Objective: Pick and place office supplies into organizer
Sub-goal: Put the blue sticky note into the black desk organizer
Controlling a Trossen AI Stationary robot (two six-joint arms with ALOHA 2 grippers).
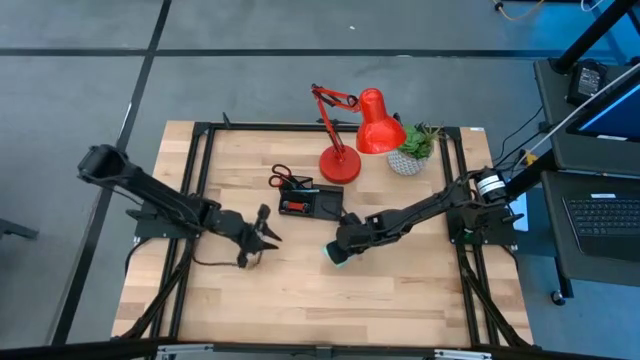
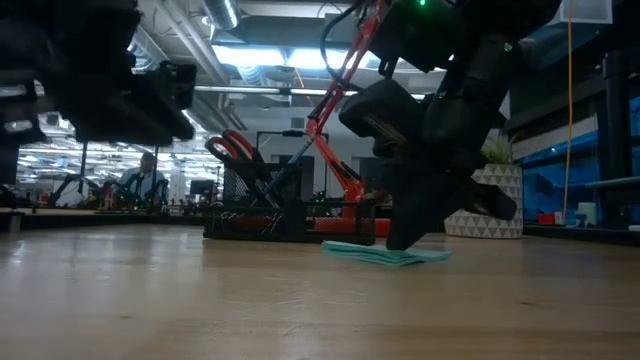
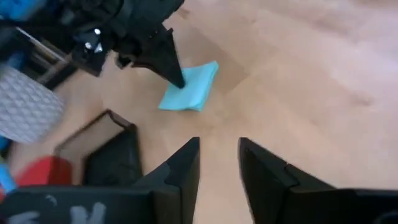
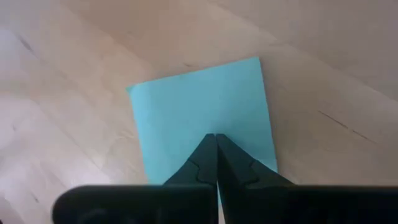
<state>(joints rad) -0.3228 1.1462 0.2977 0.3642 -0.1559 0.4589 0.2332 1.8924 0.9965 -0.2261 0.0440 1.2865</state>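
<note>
The cyan sticky-note pad (image 4: 199, 106) lies flat on the wooden table, near the middle; it also shows in the high view (image 1: 330, 257) and the low view (image 2: 380, 254). My right gripper (image 4: 216, 137) is shut, with its tips on the pad. My left gripper (image 3: 217, 149) is open and empty, above the table to the left of the pad (image 3: 189, 87). The black organizer (image 1: 312, 202) stands behind the pad, with red-handled scissors (image 1: 282, 177) sticking out at its far left corner. My right gripper rests the tips of its shut fingers on the pad's top face (image 4: 214, 121), near the middle of it. The fingers come slanting down from the table's right side. The pad lies flat on the table under them (image 2: 400, 250).
A red desk lamp (image 1: 345, 135) and a potted plant (image 1: 410, 150) stand at the far side behind the organizer. Bare wood lies in front of both grippers toward the near edge. A black frame (image 1: 195, 200) runs around the table.
</note>
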